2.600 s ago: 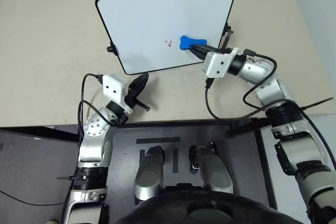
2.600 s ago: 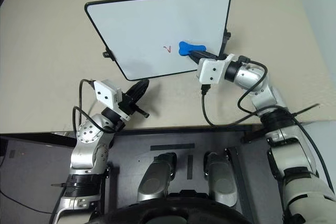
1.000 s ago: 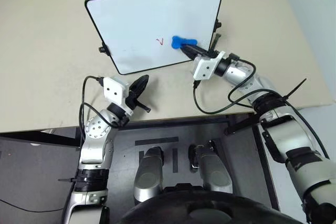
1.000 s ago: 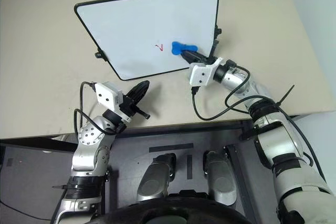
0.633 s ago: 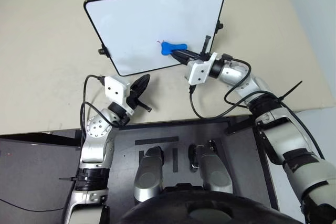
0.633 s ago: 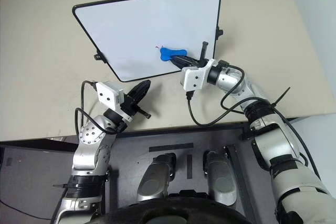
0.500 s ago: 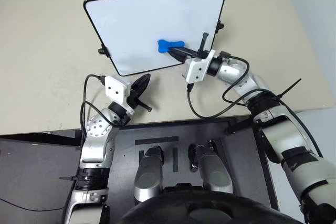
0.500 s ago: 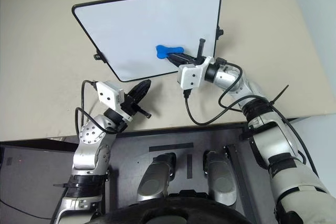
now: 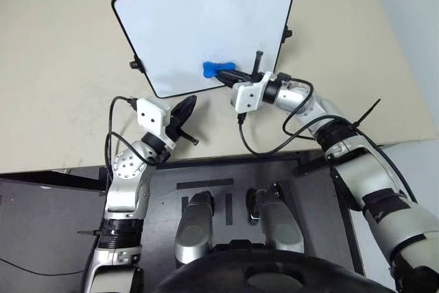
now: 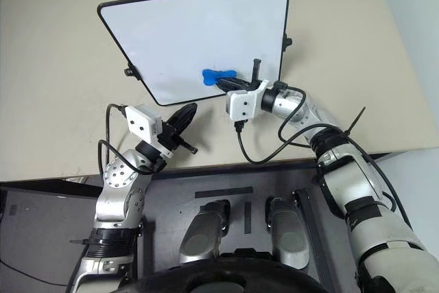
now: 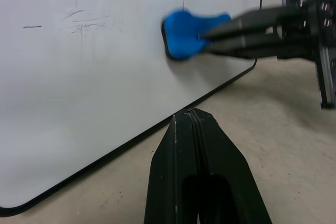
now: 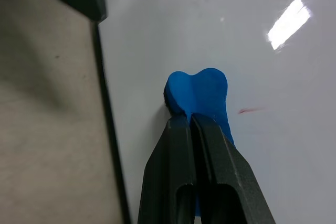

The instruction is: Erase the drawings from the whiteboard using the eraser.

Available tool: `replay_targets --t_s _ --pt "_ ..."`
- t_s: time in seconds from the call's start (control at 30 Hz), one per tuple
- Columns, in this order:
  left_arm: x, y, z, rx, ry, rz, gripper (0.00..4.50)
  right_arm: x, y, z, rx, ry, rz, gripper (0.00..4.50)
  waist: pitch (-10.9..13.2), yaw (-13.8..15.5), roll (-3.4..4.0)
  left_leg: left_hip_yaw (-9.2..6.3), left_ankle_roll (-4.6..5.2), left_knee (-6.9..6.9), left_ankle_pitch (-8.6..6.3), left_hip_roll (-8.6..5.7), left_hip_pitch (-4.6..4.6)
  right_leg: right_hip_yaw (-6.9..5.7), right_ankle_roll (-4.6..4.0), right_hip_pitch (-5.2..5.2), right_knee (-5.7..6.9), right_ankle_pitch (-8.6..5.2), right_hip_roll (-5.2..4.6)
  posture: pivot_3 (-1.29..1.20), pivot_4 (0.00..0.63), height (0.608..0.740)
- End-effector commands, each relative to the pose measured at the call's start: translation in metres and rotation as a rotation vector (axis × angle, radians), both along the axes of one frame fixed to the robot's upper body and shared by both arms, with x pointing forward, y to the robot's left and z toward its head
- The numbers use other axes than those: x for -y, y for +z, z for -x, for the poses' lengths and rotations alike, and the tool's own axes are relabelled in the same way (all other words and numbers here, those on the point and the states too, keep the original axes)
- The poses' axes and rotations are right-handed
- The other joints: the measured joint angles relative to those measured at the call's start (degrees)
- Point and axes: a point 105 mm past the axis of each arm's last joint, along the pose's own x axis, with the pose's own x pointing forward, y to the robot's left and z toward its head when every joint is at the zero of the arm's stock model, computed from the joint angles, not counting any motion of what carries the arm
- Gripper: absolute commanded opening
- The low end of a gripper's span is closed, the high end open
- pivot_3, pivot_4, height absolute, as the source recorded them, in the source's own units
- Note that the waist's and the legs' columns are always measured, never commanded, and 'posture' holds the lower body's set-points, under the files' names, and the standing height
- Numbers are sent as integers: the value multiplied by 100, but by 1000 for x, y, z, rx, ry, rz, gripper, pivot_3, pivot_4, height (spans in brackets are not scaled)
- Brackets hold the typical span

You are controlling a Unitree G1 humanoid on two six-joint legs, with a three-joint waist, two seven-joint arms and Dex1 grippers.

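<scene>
My R gripper [image 12: 190, 124] is clamped tight on the eraser [image 9: 215, 68], pinching its narrow middle; eraser pressed flat on the whiteboard [image 9: 178, 25], near its lower edge. Faint red streak [image 12: 251, 110] left just beside eraser, prob remnant of drawings. L gripper [image 11: 192, 124] closed, empty, idle off the board's near edge. Eraser looks light, small, prob slightly soft; my grip at the narrow waist should resist twisting better. Board glossy, could slide on the table [image 9: 55, 53] w/ hard push.

Silver arms, seemingly black cables
</scene>
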Motion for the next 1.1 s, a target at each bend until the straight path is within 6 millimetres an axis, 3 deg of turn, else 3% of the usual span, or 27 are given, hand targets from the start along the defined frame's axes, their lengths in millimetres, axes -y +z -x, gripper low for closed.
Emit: replay_targets --t_s 0.03,0.27,0.5,0.63,0.73,0.93,1.1 --pt "1 9 2 44 -9 -4 0 0 19 -6 70 -28 -69 22 0 1 0 0 0 0 0 0 0 0 0 -1 0 1 0 0 150 740" --pt "3 11 1 47 -16 -3 0 7 62 -13 233 -77 -190 22 0 1 1 0 5 0 5 0 -1 0 0 -1 0 4 0 0 150 740" --pt "3 10 1 46 -15 -3 0 13 68 -14 286 -110 -222 22 0 2 1 0 4 0 5 0 1 0 -3 -1 1 12 0 0 150 740" --pt "3 11 1 48 -12 -3 0 19 58 -11 241 -113 -214 22 0 7 1 0 7 0 10 0 0 0 -2 -1 0 17 0 0 150 740" --pt "1 11 3 48 -5 -3 0 29 34 1 122 -83 -161 22 -1 58 -1 0 11 0 14 0 -1 -1 0 4 -3 15 0 0 150 740" --pt "-3 9 7 39 1 -7 0 71 25 29 -113 -120 -166 22 -2 97 -3 11 33 8 38 -1 -28 0 25 2 -26 -4 0 0 150 740" --pt "-3 8 7 29 -13 -12 0 110 5 64 -345 -169 -43 22 -4 101 -8 15 42 6 34 -2 -26 -1 39 13 -42 -20 1 0 150 740"
